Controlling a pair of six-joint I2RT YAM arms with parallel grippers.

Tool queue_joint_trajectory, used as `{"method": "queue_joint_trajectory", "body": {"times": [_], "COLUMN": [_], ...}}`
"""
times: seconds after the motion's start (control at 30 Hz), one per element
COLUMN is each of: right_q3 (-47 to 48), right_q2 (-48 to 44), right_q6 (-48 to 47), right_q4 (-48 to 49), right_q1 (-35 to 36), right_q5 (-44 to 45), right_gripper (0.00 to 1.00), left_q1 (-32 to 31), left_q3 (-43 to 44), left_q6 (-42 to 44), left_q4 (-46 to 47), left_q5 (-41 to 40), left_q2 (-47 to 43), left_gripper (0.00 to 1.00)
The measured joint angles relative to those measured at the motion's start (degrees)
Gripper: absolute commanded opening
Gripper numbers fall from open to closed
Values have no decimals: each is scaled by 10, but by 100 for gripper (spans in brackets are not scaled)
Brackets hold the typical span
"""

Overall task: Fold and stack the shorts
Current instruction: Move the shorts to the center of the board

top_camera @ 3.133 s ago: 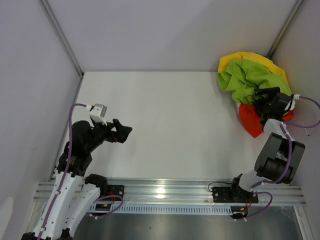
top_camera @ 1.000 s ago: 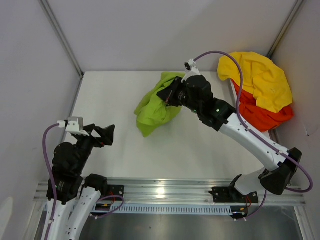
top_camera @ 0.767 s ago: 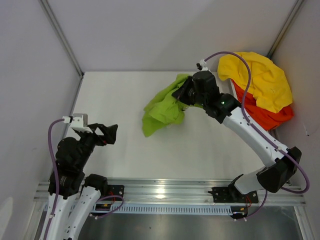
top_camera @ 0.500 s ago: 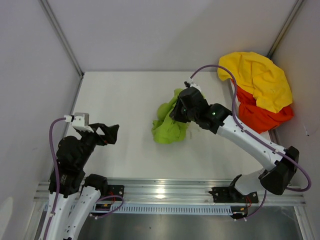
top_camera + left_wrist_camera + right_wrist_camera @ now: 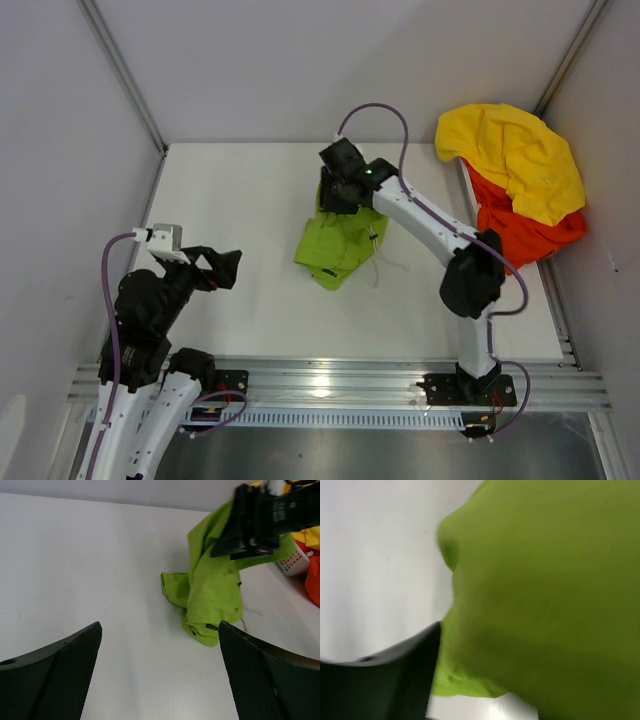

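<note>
The lime-green shorts (image 5: 340,245) lie crumpled on the white table (image 5: 240,190) near its middle, with a white drawstring trailing to their right. My right gripper (image 5: 338,192) is opening at their upper edge, which is still up off the table; the green cloth (image 5: 545,590) fills the right wrist view. The shorts also show in the left wrist view (image 5: 212,600), with the right gripper (image 5: 260,522) above them. The orange-red shorts (image 5: 515,230) lie in the pile at the far right. My left gripper (image 5: 222,268) is open and empty at the near left.
A yellow garment (image 5: 515,150) lies on top of the orange-red shorts in a white basket (image 5: 294,562) at the table's right edge. Grey walls close in the table on the left, back and right. A metal rail (image 5: 330,380) runs along the near edge.
My right gripper took the lime-green shorts out of the pile at the right and carried them to the middle of the table, where most of the cloth now rests. The left arm drew back slightly.
</note>
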Motion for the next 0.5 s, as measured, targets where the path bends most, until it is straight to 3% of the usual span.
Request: {"method": "queue_joint_trajectory", "body": {"times": [0.07, 0.13, 0.23, 0.4, 0.5], "right_q3": [68, 75, -9, -243, -318], "right_q2": [70, 95, 64, -103, -191], "right_q6": [-35, -67, -103, -151, -189], "right_q4": [-21, -34, -18, 88, 141], "right_q1": [2, 14, 39, 60, 57], "right_q5": [0, 28, 50, -9, -34], "right_gripper": [99, 100, 100, 100, 99], "left_q1": [0, 0, 0, 0, 0], "left_q3": [0, 0, 0, 0, 0], "left_q6": [0, 0, 0, 0, 0], "left_q4": [0, 0, 0, 0, 0], "left_q5": [3, 5, 6, 9, 10], "left_q2": [1, 2, 4, 6, 7], "left_gripper": [99, 99, 99, 99, 99]}}
